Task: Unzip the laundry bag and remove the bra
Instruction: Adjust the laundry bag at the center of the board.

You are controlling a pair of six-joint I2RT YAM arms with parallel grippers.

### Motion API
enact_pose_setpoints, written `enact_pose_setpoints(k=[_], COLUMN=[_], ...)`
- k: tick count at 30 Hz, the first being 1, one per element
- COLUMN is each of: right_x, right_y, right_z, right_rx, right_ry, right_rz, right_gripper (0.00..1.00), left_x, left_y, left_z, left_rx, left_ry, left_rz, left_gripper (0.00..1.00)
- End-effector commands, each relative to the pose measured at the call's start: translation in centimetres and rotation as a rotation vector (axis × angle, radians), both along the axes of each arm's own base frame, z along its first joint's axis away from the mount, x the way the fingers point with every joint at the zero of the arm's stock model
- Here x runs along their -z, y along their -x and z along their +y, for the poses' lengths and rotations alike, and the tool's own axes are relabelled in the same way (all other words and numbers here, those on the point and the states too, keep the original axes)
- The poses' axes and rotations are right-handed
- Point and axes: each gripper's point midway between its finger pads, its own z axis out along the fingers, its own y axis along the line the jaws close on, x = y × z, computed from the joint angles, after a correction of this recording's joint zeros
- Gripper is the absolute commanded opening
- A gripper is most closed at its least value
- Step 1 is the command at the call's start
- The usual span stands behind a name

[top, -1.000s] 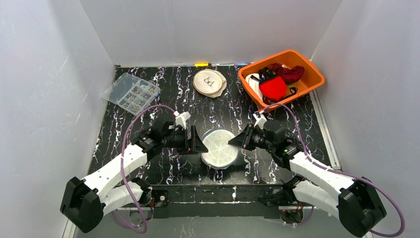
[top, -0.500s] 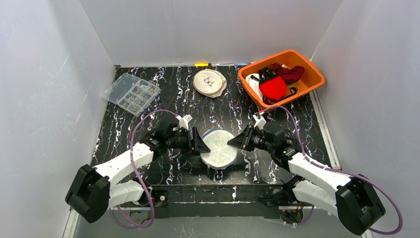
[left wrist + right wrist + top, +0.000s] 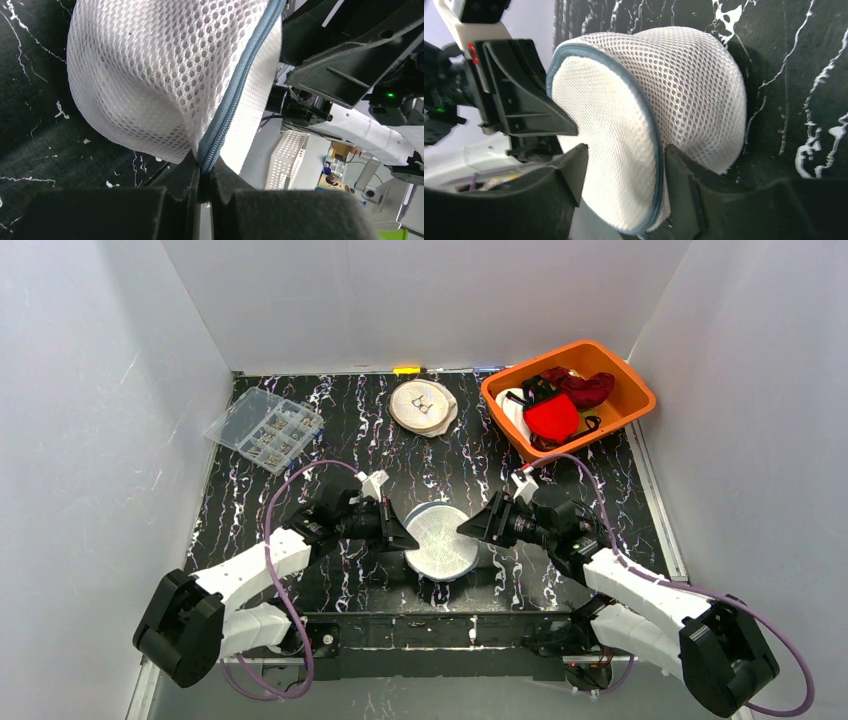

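The laundry bag (image 3: 440, 540) is a round white mesh pouch with a blue-grey zipper (image 3: 235, 100) around its rim. It stands tilted up on edge between the two arms. My left gripper (image 3: 405, 535) is at the bag's left edge. In the left wrist view that gripper (image 3: 205, 172) is shut on the zipper seam. My right gripper (image 3: 468, 528) is at the bag's right edge. In the right wrist view its jaws (image 3: 624, 170) stand apart, open, with the bag's rim (image 3: 644, 115) between them. The bra is hidden.
An orange bin (image 3: 632, 390) with red, dark and white garments stands at the back right. A second round mesh pouch (image 3: 423, 405) lies at the back centre. A clear plastic parts box (image 3: 264, 428) sits at the back left. White walls enclose the table.
My left gripper has come in and shut on the zipper seam. My right gripper's jaws have widened around the bag's rim. The bag has tipped a little toward the left.
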Motion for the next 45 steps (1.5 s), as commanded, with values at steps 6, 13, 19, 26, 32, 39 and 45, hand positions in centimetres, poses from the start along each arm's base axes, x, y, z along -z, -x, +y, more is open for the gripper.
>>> enact_pose_setpoints(k=[6, 13, 19, 26, 32, 39, 45], right_x=[-7.3, -11.3, -11.8, -12.6, -11.5, -11.3, -10.5], right_y=[-2.3, -2.8, 0.6, 3.7, 5.3, 4.1, 2.7], right_z=[-2.7, -3.8, -0.4, 3.2, 7.1, 9.3, 9.8], right_rx=[-0.032, 0.122, -0.113, -0.279, -0.307, -0.233, -0.168], right_ry=[0.287, 0.151, -0.042, -0.076, -0.07, -0.11, -0.092], right_rz=[-0.327, -0.461, -0.5, -0.59, -0.605, -0.606, -0.572], right_gripper=[0.99, 0.99, 0.94, 0.87, 0.78, 0.76, 0.74], left_x=[-2.0, -4.1, -6.8, -8.5, -9.4, -9.2, -9.2], left_y=[-0.1, -1.5, -3.6, -5.0, -5.2, -4.5, -4.1], left_z=[2.7, 4.0, 3.9, 6.2, 6.3, 6.5, 6.6], left_rx=[-0.17, -0.431, -0.604, -0.815, -0.842, -0.832, -0.826], left_ry=[-0.138, -0.224, -0.172, -0.202, -0.176, -0.161, -0.156], left_rz=[0.076, 0.322, 0.375, 0.378, 0.386, 0.391, 0.387], left_gripper=[0.0, 0.0, 0.0, 0.0, 0.0, 0.0, 0.0])
